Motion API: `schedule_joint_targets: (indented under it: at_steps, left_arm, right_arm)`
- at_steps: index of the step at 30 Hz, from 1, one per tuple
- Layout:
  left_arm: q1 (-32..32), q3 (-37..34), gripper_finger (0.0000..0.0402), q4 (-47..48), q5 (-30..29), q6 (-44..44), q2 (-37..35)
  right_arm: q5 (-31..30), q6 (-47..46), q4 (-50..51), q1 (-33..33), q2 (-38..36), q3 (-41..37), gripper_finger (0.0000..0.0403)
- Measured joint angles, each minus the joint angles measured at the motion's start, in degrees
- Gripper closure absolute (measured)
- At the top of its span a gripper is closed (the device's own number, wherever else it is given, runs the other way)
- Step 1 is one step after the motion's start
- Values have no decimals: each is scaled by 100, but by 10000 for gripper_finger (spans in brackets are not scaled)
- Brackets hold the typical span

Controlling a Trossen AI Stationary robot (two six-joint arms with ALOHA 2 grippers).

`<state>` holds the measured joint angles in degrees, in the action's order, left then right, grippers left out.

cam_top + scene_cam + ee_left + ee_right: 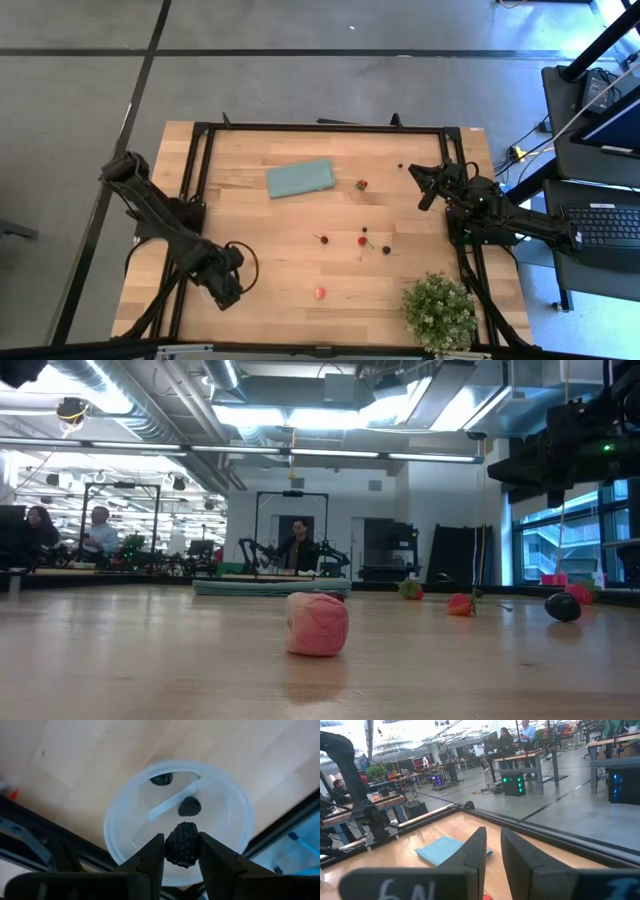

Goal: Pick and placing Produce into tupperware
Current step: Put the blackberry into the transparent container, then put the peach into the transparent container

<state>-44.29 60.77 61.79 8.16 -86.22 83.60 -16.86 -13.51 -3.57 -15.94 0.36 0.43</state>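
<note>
Left wrist view: left gripper (182,851) pinches a dark berry (183,845) directly above the tupperware (125,815); likely next, part fingers to drop it.

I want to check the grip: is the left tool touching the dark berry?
Touching. The left wrist view shows the dark berry pinched between both fingers of the left tool, with no gap, above the clear cup.

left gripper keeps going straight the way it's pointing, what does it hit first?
Probably the cup. The left gripper points down into it, fingers shut on a dark berry above the opening, so that berry would likely meet the cup's floor or the two dark berries inside. Height above the cup is unclear.
</note>
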Motion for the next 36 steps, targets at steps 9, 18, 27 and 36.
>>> schedule_joint_targets:
  at_steps: [9,18,27,36]
  left_arm:
    - [-38,-494,301,-606,-2,-79,130]
    - [-38,-512,267,-600,155,-67,130]
    - [-25,-512,216,-589,391,-49,130]
    - [-25,-169,122,-64,338,-65,-80]
  right_arm:
    - [0,1,0,-1,0,-1,342]
    - [0,-16,0,0,-2,-2,342]
    - [0,-18,0,0,0,-1,342]
    - [0,-18,0,-2,0,-1,342]
